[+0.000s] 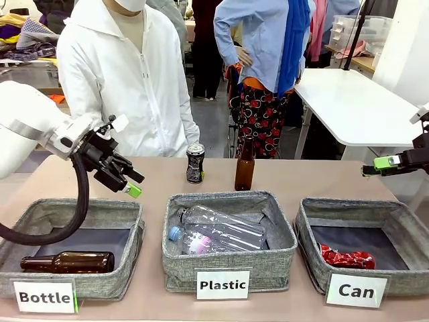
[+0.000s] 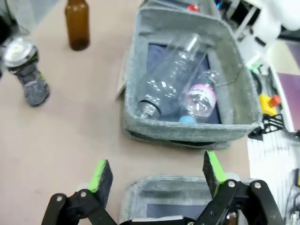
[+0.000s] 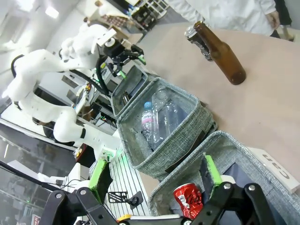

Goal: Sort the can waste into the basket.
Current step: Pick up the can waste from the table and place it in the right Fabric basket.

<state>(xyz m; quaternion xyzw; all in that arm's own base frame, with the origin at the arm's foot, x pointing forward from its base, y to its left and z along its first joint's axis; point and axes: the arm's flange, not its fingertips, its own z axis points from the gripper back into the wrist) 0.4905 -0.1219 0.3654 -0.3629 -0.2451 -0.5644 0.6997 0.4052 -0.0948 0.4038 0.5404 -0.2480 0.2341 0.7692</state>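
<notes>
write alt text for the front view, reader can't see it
A red can lies in the basket labelled Can, rightmost of three baskets; a black can stands on the table behind them beside a brown bottle. The left gripper hovers open near the Bottle basket, the right gripper at the picture's right edge.

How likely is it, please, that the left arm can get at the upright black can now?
Probably yes: the black can stands alone on bare table, apart from the brown bottle, and the left pincer is open.
</notes>
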